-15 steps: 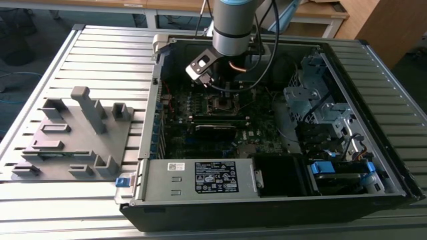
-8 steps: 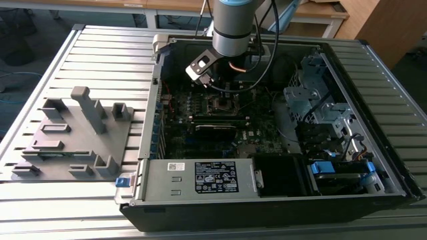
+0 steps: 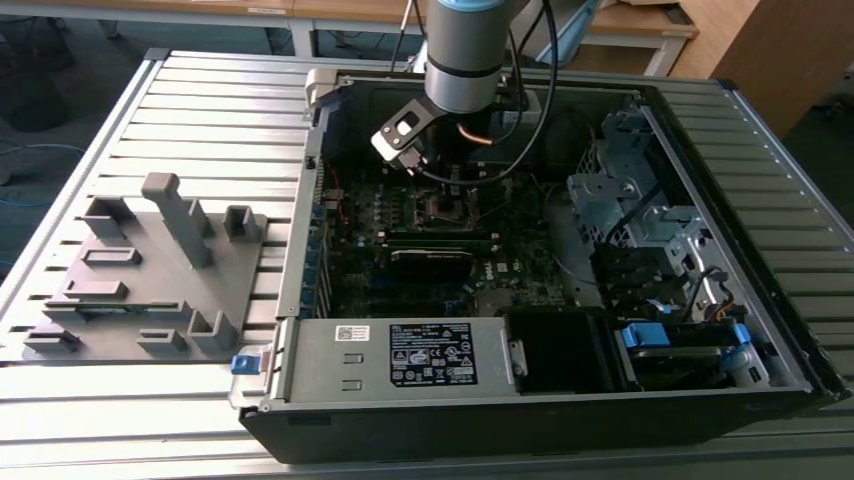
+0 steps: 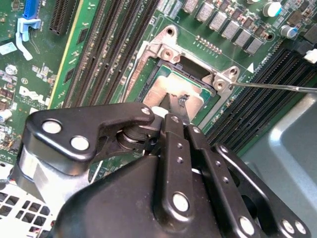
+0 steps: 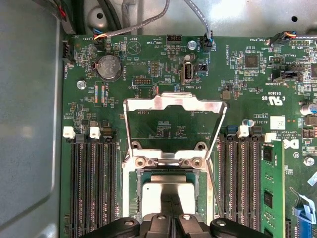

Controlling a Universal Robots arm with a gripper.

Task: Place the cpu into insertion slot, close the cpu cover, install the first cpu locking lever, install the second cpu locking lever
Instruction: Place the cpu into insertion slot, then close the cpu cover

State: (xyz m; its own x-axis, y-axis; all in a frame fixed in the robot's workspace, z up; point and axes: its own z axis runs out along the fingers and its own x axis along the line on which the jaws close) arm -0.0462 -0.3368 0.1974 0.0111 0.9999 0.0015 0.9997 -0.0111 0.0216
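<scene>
In the first wrist view the cpu [image 5: 154,196] lies flat in the insertion slot [image 5: 134,198], silver-grey face up. It looks small, thin, light and stiff; the smooth face could slip, and the tiny contacts under it would likely bend from a hard push or a crooked drop; the safest place to hold it looks like its bare outer edges, kept level.

The gripper [image 5: 172,214] hangs right over the chip; in the second wrist view the jaws look pressed close together, their tip down on the middle of the chip's face, not pinching its edges.

The cpu cover [image 5: 173,102] stands tipped up on its hinge just past the slot, so the chip is bare; the cover looks like thin, stiff metal.

A thin wire locking lever [image 4: 277,88] sticks out beside the slot, close to the jaws; long black memory slots [image 5: 94,188] run on both sides, with a green memory stick [image 5: 270,193] further out.

In the exterior view the arm reaches down into the open computer case [image 3: 534,430], whose walls leave little room; the case rests on a slatted metal surface [image 3: 200,110], next to a grey holder plate [image 3: 147,270].
</scene>
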